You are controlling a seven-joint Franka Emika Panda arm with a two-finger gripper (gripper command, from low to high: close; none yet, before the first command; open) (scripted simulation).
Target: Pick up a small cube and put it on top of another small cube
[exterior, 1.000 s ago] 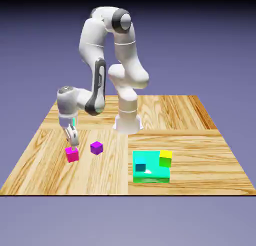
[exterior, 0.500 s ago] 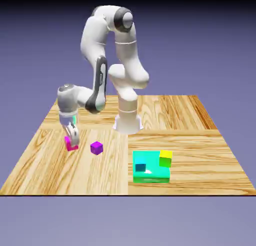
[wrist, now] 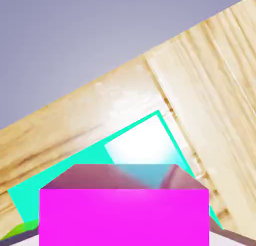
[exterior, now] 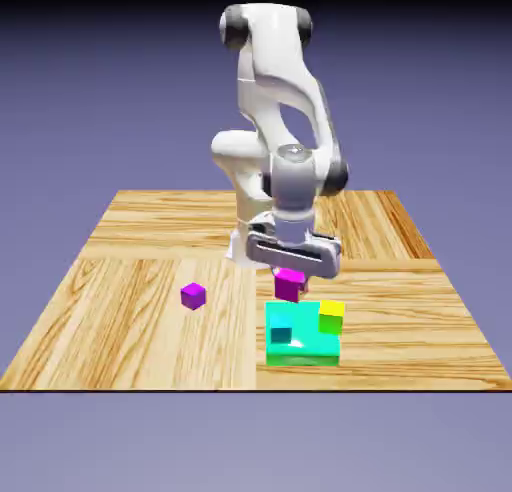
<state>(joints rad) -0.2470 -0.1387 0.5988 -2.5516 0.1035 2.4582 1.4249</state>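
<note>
Above the unlabelled turquoise block [exterior: 302, 346], the tool [exterior: 291, 276] pinching the magenta cube [exterior: 289, 283], airborne.

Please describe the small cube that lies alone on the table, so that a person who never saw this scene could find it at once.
Start from the big turquoise block near the table's front edge in the exterior view. Toward that view's left, apart from it on bare wood, sits the small purple cube. It is darker than the magenta cube held in the gripper, and nothing touches it.
</note>
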